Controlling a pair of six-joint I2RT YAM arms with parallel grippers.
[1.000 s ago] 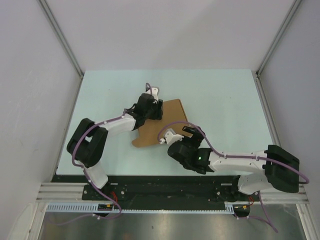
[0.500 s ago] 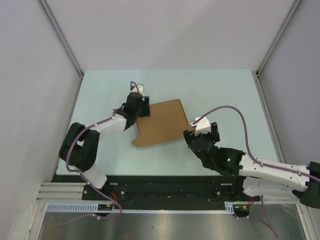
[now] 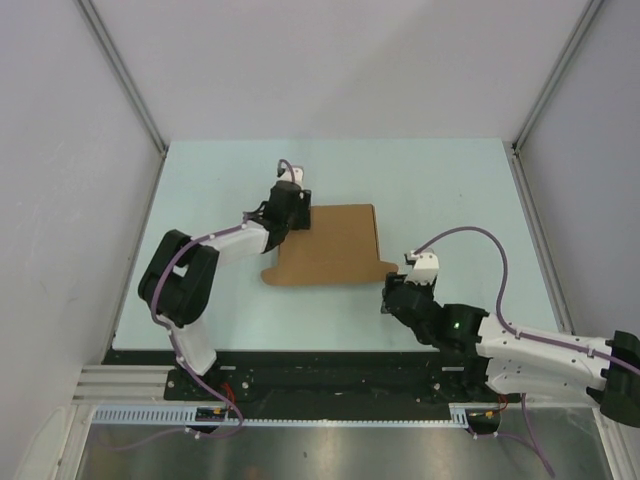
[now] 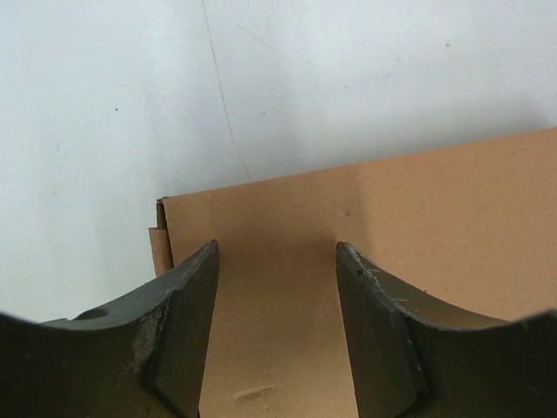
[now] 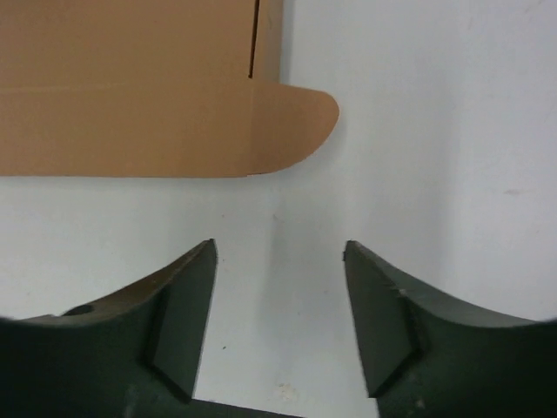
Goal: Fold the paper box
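Flat, creased brown paper box with rounded corners

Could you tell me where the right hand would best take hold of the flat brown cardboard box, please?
Probably the rounded flap at the near right corner of the flat brown cardboard box, approached low from the near side by the open right hand. That flap juts past the main panel, giving a free edge; the rest lies flat.

The left arm and right arm are white with black joints, purple cables and dark jaws.
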